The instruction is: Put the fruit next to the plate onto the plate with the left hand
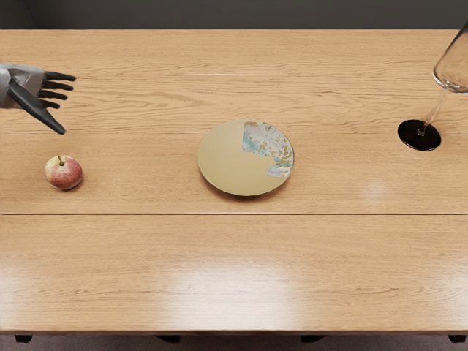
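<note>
My left robot hand (pixel 33 88) hovers far left of the plate (pixel 227 161), fingers spread, holding nothing. The apple (pixel 63 172), red and yellow-green with a short stem, sits on the surface (pixel 234 270) well left of the plate. A wine glass (pixel 450 69) stands far right of it.

Bright, even light falls from overhead; the wooden table (pixel 110 248) carries soft pale glare across its near half. Shadows are faint and short, just a thin dark rim under the plate (pixel 227 161) and the apple (pixel 63 172). All is sharp edge to edge, table lines straight
</note>
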Available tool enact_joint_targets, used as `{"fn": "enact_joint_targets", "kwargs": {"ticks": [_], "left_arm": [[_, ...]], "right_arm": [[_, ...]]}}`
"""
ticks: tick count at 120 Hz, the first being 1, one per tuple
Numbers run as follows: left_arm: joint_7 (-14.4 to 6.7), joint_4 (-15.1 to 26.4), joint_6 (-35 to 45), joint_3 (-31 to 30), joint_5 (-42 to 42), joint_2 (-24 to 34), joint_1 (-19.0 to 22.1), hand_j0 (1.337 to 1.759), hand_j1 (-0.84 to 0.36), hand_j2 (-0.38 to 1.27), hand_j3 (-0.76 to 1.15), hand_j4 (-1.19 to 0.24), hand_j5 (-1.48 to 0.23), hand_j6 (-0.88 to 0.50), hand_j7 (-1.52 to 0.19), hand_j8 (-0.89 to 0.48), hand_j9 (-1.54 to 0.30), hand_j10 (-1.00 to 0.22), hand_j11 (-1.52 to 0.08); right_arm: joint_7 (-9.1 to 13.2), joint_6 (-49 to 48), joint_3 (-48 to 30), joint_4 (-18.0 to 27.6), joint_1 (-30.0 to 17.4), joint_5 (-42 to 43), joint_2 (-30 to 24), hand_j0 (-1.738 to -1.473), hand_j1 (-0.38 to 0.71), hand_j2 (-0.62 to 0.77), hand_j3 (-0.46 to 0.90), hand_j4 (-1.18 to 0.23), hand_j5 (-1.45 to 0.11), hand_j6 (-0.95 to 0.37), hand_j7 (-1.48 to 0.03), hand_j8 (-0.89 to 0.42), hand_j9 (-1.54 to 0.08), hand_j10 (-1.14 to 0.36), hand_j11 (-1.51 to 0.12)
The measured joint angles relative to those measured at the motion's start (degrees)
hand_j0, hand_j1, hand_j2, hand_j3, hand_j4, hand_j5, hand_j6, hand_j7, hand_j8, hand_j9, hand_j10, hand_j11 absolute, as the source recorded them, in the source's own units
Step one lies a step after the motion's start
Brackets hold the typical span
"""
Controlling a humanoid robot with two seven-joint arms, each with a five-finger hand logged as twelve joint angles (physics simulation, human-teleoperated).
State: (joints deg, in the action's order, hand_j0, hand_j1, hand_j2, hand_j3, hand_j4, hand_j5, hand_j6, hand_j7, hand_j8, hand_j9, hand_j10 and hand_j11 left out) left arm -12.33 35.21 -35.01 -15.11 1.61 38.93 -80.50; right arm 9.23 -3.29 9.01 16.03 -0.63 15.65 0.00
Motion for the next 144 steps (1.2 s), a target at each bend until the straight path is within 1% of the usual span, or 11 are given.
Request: {"fn": "enact_joint_targets", "kwargs": {"ticks": [24,37,44,51,68,79,95,102,104,113,144], "left_arm": [[-0.1,0.1,0.0,0.0,1.1,0.1,0.3,1.658,0.35,0.0,0.0,0.0,0.0,0.0,0.0,0.0,0.0,0.0,0.0],[-0.4,0.2,0.0,-0.1,2.3,0.0,1.5,1.658,0.35,0.0,0.0,0.0,0.0,0.0,0.0,0.0,0.0,0.0,0.0],[-0.4,1.3,0.0,0.0,3.1,1.1,1.6,1.658,0.35,0.0,0.0,0.0,0.0,0.0,0.0,0.0,0.0,0.0,0.0],[-0.3,5.3,3.5,0.0,3.6,3.8,1.4,1.658,0.35,0.0,0.0,0.0,0.0,0.0,0.0,0.0,0.0,0.0,0.0],[-0.1,22.6,27.4,-0.1,8.3,8.2,1.0,1.658,0.34,0.0,0.0,-0.01,-0.01,-0.01,-0.01,-0.01,-0.01,-0.01,-0.01],[-0.1,32.6,37.4,-0.2,11.1,11.2,1.5,1.658,0.31,0.01,0.0,-0.03,-0.04,-0.03,-0.04,-0.03,-0.04,-0.03,-0.04],[-0.2,42.0,46.7,-0.5,14.8,12.8,3.7,1.658,0.26,0.02,0.0,-0.08,-0.1,-0.08,-0.1,-0.08,-0.1,-0.08,-0.1],[-0.2,44.5,50.7,-0.5,16.2,13.0,4.3,1.658,0.24,0.02,0.0,-0.09,-0.12,-0.09,-0.12,-0.09,-0.12,-0.09,-0.12],[-0.2,45.1,51.9,-0.5,16.5,12.9,5.3,1.658,0.23,0.02,0.0,-0.1,-0.13,-0.1,-0.13,-0.1,-0.13,-0.1,-0.13],[-0.2,46.7,55.5,-0.5,17.6,13.0,6.6,1.658,0.21,0.02,0.0,-0.12,-0.15,-0.12,-0.15,-0.12,-0.15,-0.12,-0.15],[-0.2,48.2,60.8,-0.5,20.3,12.8,9.1,1.658,0.12,0.04,0.0,-0.2,-0.25,-0.2,-0.25,-0.2,-0.25,-0.2,-0.25]], "right_arm": [[0.0,0.0,0.0,0.0,-0.1,0.0,0.0,-1.658,-0.32,0.0,0.0,-0.02,-0.03,-0.02,-0.03,-0.02,-0.03,-0.02,-0.03],[0.0,0.0,0.0,0.0,-0.1,0.0,0.0,-1.658,-0.32,0.0,0.0,-0.02,-0.03,-0.02,-0.03,-0.02,-0.03,-0.02,-0.03],[0.0,0.0,0.0,0.0,-0.2,0.0,0.0,-1.658,-0.32,0.0,0.0,-0.02,-0.03,-0.02,-0.03,-0.02,-0.03,-0.02,-0.03],[0.0,0.0,0.0,0.0,-0.2,0.0,0.0,-1.658,-0.32,0.0,0.0,-0.02,-0.03,-0.02,-0.03,-0.02,-0.03,-0.02,-0.03],[0.0,0.0,0.0,0.0,-0.2,0.0,0.0,-1.658,-0.32,0.0,0.0,-0.02,-0.03,-0.02,-0.03,-0.02,-0.03,-0.02,-0.03],[0.0,0.0,0.0,0.0,-0.2,0.0,0.0,-1.658,-0.32,0.0,0.0,-0.02,-0.03,-0.02,-0.03,-0.02,-0.03,-0.02,-0.03],[0.0,0.0,0.0,0.0,-0.2,0.0,0.0,-1.658,-0.32,0.0,0.0,-0.02,-0.03,-0.02,-0.03,-0.02,-0.03,-0.02,-0.03],[0.0,0.0,0.0,0.0,-0.2,0.0,0.0,-1.658,-0.32,0.0,0.0,-0.02,-0.03,-0.02,-0.03,-0.02,-0.03,-0.02,-0.03],[0.0,0.0,0.0,0.0,-0.2,0.0,0.0,-1.658,-0.32,0.0,0.0,-0.02,-0.03,-0.02,-0.03,-0.02,-0.03,-0.02,-0.03],[0.0,0.0,0.0,0.0,-0.2,0.0,0.0,-1.658,-0.32,0.0,0.0,-0.02,-0.03,-0.02,-0.03,-0.02,-0.03,-0.02,-0.03],[0.0,0.0,0.0,0.0,-0.2,0.0,0.0,-1.658,-0.32,0.0,0.0,-0.02,-0.03,-0.02,-0.03,-0.02,-0.03,-0.02,-0.03]]}}
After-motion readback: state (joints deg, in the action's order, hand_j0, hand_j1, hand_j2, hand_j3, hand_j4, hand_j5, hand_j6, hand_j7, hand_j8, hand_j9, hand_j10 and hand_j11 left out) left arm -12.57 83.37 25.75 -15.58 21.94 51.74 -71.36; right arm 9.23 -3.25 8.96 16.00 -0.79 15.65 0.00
